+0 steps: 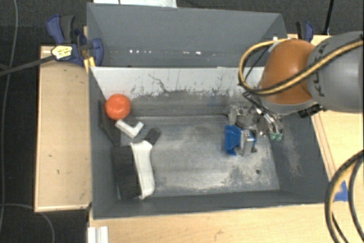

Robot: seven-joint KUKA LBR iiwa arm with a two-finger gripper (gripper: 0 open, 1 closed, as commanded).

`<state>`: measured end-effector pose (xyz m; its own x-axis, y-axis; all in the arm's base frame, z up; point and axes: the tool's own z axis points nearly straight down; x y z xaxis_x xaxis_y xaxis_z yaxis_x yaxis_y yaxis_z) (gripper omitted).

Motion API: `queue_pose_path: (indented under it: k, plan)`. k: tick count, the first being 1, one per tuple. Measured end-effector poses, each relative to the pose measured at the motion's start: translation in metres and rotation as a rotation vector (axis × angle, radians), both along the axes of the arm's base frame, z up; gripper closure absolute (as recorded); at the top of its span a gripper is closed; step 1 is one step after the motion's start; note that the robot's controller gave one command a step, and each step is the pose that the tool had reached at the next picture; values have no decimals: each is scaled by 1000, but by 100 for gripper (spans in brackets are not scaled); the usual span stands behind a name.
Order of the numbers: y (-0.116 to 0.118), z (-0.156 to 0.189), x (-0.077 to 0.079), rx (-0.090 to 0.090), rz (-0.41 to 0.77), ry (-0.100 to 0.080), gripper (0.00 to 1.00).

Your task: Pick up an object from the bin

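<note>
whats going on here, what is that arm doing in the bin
A robot arm reaches into the grey bin from the right. Its tool is down near the floor, right beside a small blue thing; whether it has hold of it cannot be told. At the left, well away from the tool, lie an orange ball and a white-handled brush.

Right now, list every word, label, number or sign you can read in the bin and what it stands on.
None can be read.
The orange ball, the white-handled brush and the blue thing by the pincer show no lettering that can be made out.
</note>
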<state>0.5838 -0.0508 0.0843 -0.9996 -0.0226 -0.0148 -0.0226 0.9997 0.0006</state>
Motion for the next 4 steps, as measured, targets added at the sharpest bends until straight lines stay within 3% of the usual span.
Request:
queue_pose_path:
  k: [1,2,3,4]
  plan:
    - [-11,-14,10,6,-6,27,0]
    - [2,3,-4,1,-1,2,100]
    - [2,3,-4,1,0,2,100]
    - [-7,194,6,1,-35,-11,100]
